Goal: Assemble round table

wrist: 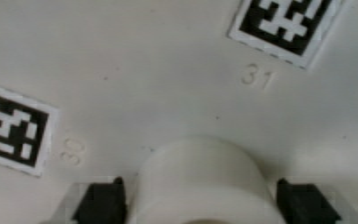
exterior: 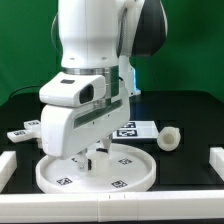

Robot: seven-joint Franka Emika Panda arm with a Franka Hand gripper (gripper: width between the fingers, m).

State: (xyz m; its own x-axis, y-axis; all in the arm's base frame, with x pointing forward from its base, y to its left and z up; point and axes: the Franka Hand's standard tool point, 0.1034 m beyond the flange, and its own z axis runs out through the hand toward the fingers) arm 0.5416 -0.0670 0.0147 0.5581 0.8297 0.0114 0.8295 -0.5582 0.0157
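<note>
Near the desk's front edge, the gripper (wrist: 201, 202), seemingly clamped on the disc's central hub, holds the disc (exterior: 142, 172); next it needs sliding to the right.

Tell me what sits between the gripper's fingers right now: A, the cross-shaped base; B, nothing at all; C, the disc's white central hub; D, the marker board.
C: in the wrist view the disc's white central hub fills the gap between the fingers of the gripper, with the tagged round disc behind it.
</note>
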